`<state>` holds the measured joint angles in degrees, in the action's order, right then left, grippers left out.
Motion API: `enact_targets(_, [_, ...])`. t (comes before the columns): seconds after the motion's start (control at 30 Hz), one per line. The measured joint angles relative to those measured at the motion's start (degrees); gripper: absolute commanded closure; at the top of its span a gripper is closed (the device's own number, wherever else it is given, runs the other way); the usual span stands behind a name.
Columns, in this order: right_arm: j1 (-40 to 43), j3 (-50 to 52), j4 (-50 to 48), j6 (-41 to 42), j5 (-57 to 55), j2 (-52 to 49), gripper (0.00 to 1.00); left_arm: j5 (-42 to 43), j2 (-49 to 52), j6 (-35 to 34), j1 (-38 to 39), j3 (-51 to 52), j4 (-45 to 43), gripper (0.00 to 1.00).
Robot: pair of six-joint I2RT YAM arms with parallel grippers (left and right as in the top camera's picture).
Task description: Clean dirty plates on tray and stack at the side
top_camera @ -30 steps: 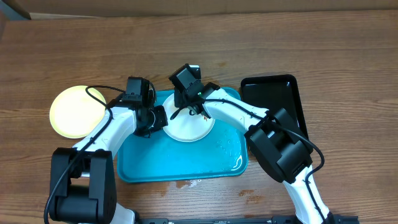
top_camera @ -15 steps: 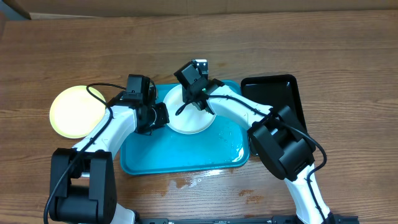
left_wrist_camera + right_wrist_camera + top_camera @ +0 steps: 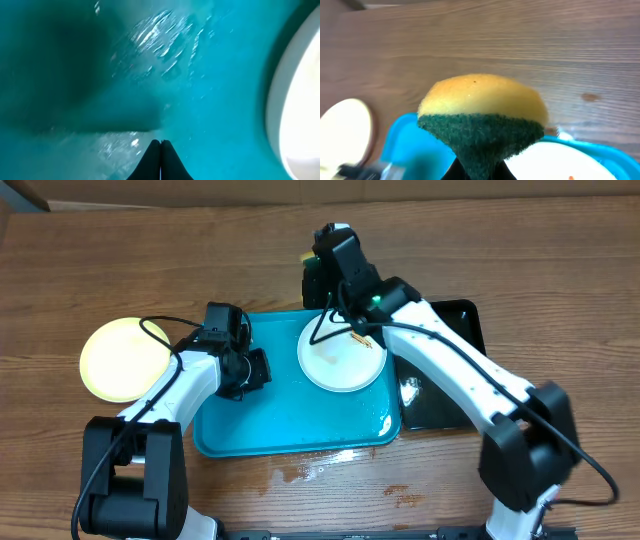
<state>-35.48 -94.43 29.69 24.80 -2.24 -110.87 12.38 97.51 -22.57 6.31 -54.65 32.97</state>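
A white plate (image 3: 340,365) with a small orange-brown smear lies on the far right part of the turquoise tray (image 3: 280,430). The pale yellow-green plate (image 3: 120,360) lies on the table left of the tray. I see no second white plate. My right gripper (image 3: 322,280) is shut on a yellow-and-green sponge (image 3: 482,115) and holds it above the tray's far edge, off the plate (image 3: 560,162). My left gripper (image 3: 161,142) is shut and empty, its tips on the wet tray floor (image 3: 150,75) left of the plate's rim (image 3: 300,100).
A glossy black tray (image 3: 462,330) lies right of the turquoise tray, partly under my right arm. Water spots show on the turquoise tray and on the wood in front of it (image 3: 305,473). A cardboard edge runs along the table's far side.
My right gripper has lifted the sponge off the white plate and moved back and right, past the tray's far edge. The plate has slid right. My left arm has barely moved.
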Motion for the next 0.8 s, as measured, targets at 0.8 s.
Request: enact_targets(0.8, [8.26, -0.15, 26.77, -7.32, 10.45, 1.2, 0.86, 1.7, 3.82, -7.85, 13.2, 0.02, -12.07, 0.91])
